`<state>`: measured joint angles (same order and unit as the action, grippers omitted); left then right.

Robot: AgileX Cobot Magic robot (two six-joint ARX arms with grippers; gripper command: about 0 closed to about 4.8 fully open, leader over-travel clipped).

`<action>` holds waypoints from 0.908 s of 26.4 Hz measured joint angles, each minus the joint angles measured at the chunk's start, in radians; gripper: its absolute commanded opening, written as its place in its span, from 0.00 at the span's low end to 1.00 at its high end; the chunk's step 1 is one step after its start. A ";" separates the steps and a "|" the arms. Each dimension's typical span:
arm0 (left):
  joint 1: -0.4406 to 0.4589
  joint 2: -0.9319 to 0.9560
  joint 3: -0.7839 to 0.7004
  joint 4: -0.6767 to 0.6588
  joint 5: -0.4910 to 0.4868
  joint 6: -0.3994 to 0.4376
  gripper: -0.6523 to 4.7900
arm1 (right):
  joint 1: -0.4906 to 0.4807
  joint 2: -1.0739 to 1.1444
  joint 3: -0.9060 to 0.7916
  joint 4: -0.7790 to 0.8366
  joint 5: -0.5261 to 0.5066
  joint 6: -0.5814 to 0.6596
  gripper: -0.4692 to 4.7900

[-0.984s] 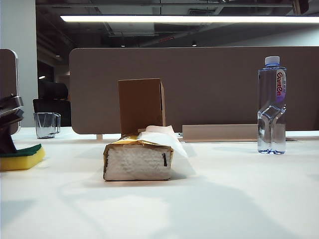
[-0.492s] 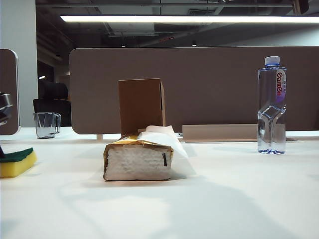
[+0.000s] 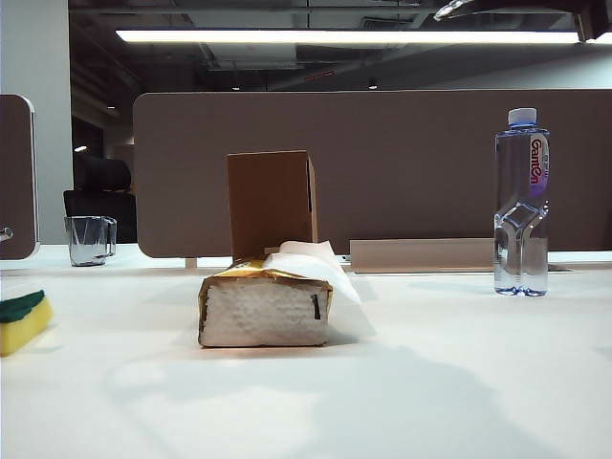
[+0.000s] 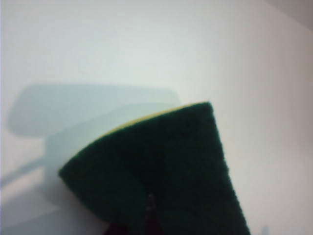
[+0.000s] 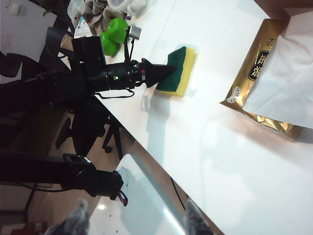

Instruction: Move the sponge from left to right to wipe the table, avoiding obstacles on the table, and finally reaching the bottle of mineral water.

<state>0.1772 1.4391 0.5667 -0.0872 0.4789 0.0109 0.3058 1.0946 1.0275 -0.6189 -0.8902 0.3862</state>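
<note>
While the left claw (image 5: 168,72) pinches the sponge (image 5: 179,71), the right claw, spread, hovers above; tissue (image 3: 311,265) protrudes from its pack (image 3: 265,308).

Ceiling strip light (image 3: 354,36) glares overhead; soft shadows cross the table (image 3: 430,382); left wrist view blurred.

Left arm (image 5: 105,76): matte black housing, black cable looped beneath, small green indicator light. Its end effector (image 5: 159,74) tapers to a dark wedge.
</note>
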 measured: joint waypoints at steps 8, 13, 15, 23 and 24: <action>0.000 -0.105 -0.118 0.041 0.000 -0.054 0.11 | 0.041 0.000 0.000 0.000 0.000 -0.011 0.57; 0.000 -0.209 -0.193 0.023 0.000 -0.076 0.11 | 0.047 0.000 0.000 0.000 0.000 -0.013 0.57; 0.000 -0.278 -0.224 -0.016 0.000 -0.097 0.11 | 0.047 -0.001 0.000 0.000 -0.001 -0.013 0.57; -0.061 -0.421 -0.263 -0.152 0.006 -0.121 0.11 | 0.047 -0.001 0.000 0.000 -0.001 -0.013 0.57; -0.070 -0.424 -0.273 -0.148 0.002 -0.121 0.11 | 0.047 -0.001 0.000 0.000 0.000 -0.013 0.57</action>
<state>0.1070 1.0153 0.2939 -0.2352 0.4809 -0.1101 0.3523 1.0939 1.0275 -0.6189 -0.8906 0.3733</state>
